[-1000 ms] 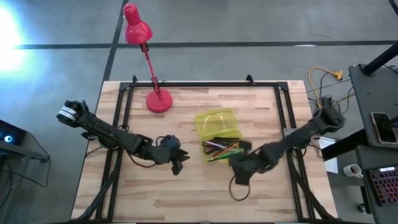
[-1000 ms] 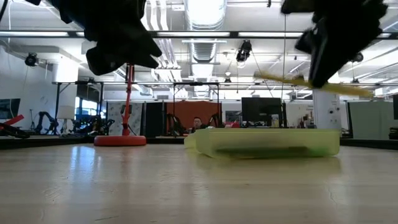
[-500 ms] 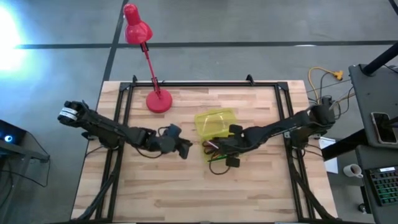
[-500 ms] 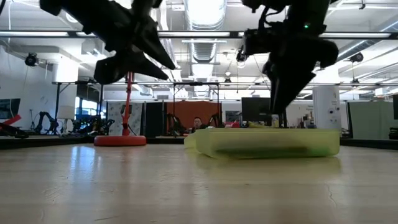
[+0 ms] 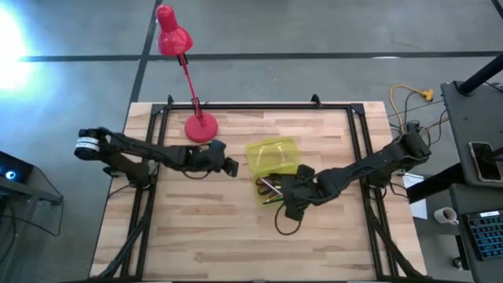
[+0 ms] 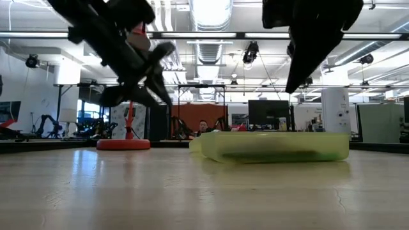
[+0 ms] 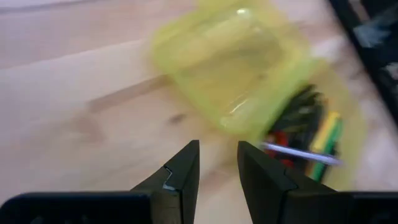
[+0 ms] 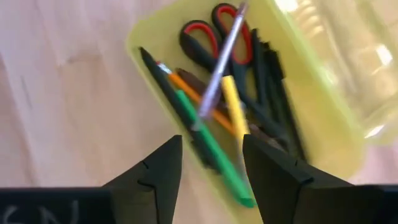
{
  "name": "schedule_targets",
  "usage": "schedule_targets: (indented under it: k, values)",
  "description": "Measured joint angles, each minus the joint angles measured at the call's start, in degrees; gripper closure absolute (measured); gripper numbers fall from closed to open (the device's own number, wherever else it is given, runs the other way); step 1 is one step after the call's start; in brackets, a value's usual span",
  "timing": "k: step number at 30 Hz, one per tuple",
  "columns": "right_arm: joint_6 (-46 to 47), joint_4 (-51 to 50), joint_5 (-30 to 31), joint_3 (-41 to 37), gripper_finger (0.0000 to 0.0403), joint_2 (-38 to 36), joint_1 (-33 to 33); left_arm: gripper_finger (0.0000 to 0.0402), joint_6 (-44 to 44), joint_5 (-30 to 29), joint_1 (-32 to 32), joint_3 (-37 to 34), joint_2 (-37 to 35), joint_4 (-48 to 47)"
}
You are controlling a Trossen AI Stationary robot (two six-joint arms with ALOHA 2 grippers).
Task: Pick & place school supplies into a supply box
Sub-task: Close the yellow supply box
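Observation:
The translucent yellow-green supply box (image 5: 273, 154) lies open on the table's middle, and it also shows in the low view (image 6: 275, 145). Its tray holds the school supplies (image 8: 230, 106): red-handled scissors (image 8: 214, 28), green, yellow, orange and black pens, and a purple pen (image 8: 219, 59) lying across them. My right gripper (image 8: 210, 146) is open and empty above the tray's near end (image 5: 288, 198). My left gripper (image 7: 217, 152) is open and empty, above the table to the left of the box (image 5: 229, 167).
A red desk lamp stands with its round base (image 5: 200, 127) at the far left of the table, close behind my left gripper. A black frame (image 5: 259, 106) runs round the tabletop. Bare wood (image 5: 204, 236) lies near the front edge.
My right gripper has gone from the near side in over the box's tray, then drawn back a little toward the near edge. The yellow pencil seen at it a second ago now lies in the tray. My left gripper has gone toward the far edge, near the lamp base.

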Motion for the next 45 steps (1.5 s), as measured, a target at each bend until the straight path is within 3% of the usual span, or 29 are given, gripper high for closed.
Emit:
schedule_targets:
  k: [5, 10, 17, 24, 31, 40, 45]
  values:
    - [13.5, 6.6, 5.6, -0.9, 0.0259, 0.9, 0.8, 0.0309, -0.3, 5.4, 5.2, -3.3, 0.0, 3.9]
    - [20.7, 11.5, 7.1, -1.0, 0.0279, 5.1, -0.6, 0.0309, -0.1, 5.7, 5.7, -4.7, 0.0, 6.5]
    - [18.6, 13.2, 5.2, 2.1, 0.0289, 11.3, -2.5, 0.0309, 0.2, 5.8, 4.0, -6.2, 0.0, 6.1]
    - [11.2, 13.3, 5.1, 10.5, 0.0287, 20.1, -3.0, 0.0309, 0.2, 5.8, 0.3, -6.2, -1.1, 5.9]
    - [6.3, 13.3, -4.5, 19.8, 0.0296, 28.3, -2.9, 0.0309, 0.2, 5.8, -3.0, -6.3, -2.4, -2.6]
    - [2.5, 17.1, -14.1, 24.0, 0.0313, 28.5, -1.7, 0.0309, 1.1, 5.4, -3.8, -6.5, -2.9, -6.6]
    - [5.8, 13.4, -9.3, 24.0, 0.0322, 26.7, -1.6, 0.0309, 1.4, 4.4, -3.8, -6.9, -2.9, -6.6]
